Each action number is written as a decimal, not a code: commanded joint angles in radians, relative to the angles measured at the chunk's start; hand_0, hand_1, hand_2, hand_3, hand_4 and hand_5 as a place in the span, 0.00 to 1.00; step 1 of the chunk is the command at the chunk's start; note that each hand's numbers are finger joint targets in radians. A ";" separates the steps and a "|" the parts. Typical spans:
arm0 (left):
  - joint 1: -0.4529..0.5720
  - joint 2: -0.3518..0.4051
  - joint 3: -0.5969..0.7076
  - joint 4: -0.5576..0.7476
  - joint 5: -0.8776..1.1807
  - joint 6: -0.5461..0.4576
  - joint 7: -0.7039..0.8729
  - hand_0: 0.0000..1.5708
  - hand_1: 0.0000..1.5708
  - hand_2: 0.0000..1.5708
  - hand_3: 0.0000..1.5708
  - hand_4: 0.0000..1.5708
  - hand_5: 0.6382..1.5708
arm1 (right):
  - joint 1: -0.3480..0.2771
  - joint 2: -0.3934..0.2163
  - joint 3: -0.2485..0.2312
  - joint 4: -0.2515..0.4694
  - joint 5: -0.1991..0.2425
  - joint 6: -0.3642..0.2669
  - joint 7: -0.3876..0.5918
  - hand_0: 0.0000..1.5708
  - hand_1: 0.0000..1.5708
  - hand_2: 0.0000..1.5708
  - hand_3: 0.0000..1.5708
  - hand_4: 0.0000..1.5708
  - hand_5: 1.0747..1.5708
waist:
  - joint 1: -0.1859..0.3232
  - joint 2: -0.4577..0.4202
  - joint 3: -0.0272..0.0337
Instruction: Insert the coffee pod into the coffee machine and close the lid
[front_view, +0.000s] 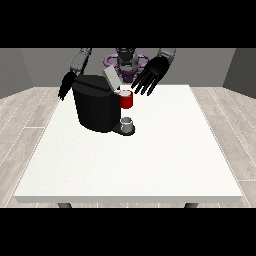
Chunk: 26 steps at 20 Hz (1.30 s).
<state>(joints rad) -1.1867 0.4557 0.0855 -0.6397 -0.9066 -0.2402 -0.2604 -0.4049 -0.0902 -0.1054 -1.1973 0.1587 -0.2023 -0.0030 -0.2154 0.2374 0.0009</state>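
Note:
A black coffee machine stands on the white table at the back left. Its grey lid is tilted up. A red part with a white top sits at the machine's front head, and I cannot tell whether it is the pod. A small grey cup stands on the machine's base below it. The hand at the view's right hovers just above and right of the red part, fingers spread and straight, holding nothing. The hand at the view's left hangs behind the machine's left side, partly hidden.
The robot's torso rises behind the table's far edge. A wooden floor surrounds the table, with grey walls behind.

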 joint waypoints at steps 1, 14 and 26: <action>0.075 -0.092 -0.024 -0.031 0.020 -0.048 0.016 0.00 0.00 0.05 0.00 0.00 1.00 | 0.058 -0.016 -0.032 0.082 -0.014 0.008 -0.026 0.00 0.00 0.00 0.00 0.00 1.00 | 0.088 -0.107 -0.0002; 0.495 -0.400 0.326 0.014 0.481 -0.040 -0.092 0.00 0.00 0.00 0.00 0.25 1.00 | 0.328 0.025 -0.029 0.053 -0.040 0.021 -0.097 0.00 0.00 0.00 0.00 0.00 1.00 | 0.262 -0.441 -0.0011; 0.683 -0.455 0.275 -0.029 0.554 -0.064 -0.016 0.00 0.00 0.00 0.00 0.25 1.00 | 0.205 -0.025 0.069 -0.103 -0.057 0.184 0.010 0.00 0.00 0.00 0.00 0.10 1.00 | 0.350 -0.601 -0.0005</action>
<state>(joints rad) -0.5442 0.0183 0.3799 -0.6537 -0.4006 -0.2822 -0.3187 -0.1934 -0.0877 -0.0601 -1.2890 0.0916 -0.0631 0.0110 0.0922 -0.3135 -0.0004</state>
